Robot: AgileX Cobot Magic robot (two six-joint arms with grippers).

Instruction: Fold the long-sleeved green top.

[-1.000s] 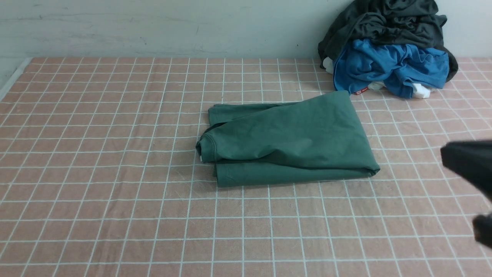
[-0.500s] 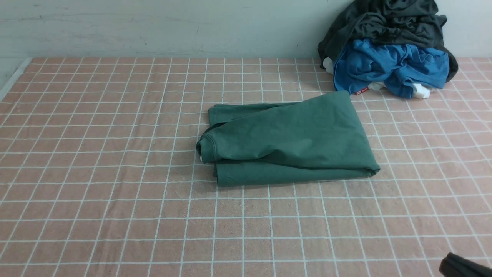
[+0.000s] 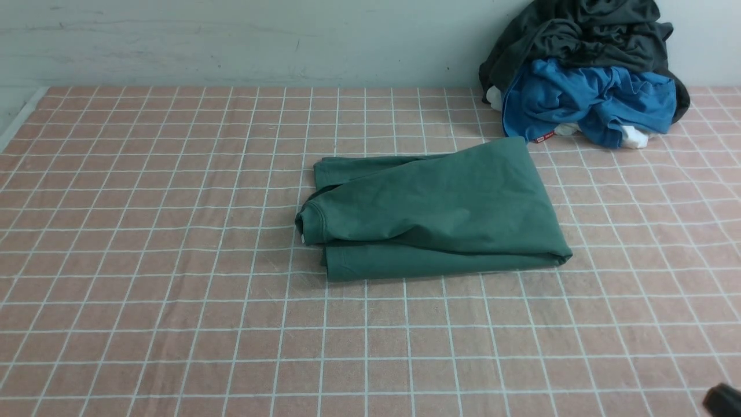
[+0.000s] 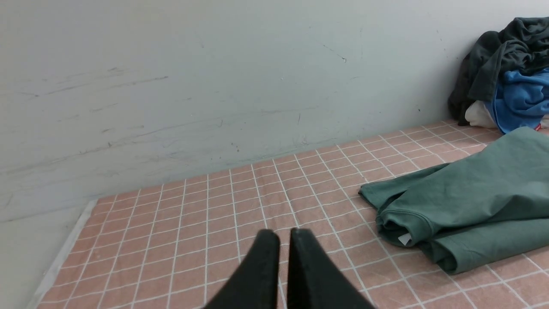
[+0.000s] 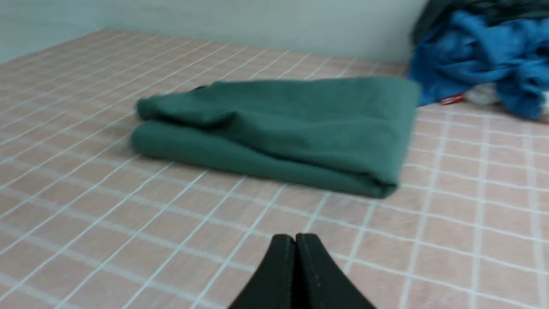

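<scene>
From my right-wrist camera I see the right hand (image 5: 295, 237) pressed together, its two tips meeting with nothing pinched between them. My left hand (image 4: 285, 234) is spread only by a sliver: a narrow gap shows between its fingers, and the tabletop (image 3: 173, 324) is visible through it. It isn't holding anything either. In the front view I get just a dark, blurred piece of the right arm (image 3: 723, 399) at the lower right corner.

The green top (image 3: 451, 202) lies folded into a compact bundle near the middle of the tabletop, apart from both hands. Its upper layer runs at a slant across the lower one, so a flat strip shows along the side nearest me and another piece sticks out at the far left. The right end is broad, with a fairly straight edge; the left end is narrower and bunched, and a small white label (image 4: 404, 239) shows there in my left-wrist view. A few soft creases cross the upper layer.

Beyond the top, toward the far right, there's a heap against the pale wall (image 3: 260, 40): a dark shirt (image 3: 602, 40) piled above a blue shirt (image 3: 590, 98), with white cloth (image 3: 634, 137) poking out underneath and a small red tag (image 3: 543, 137) beside it.
</scene>
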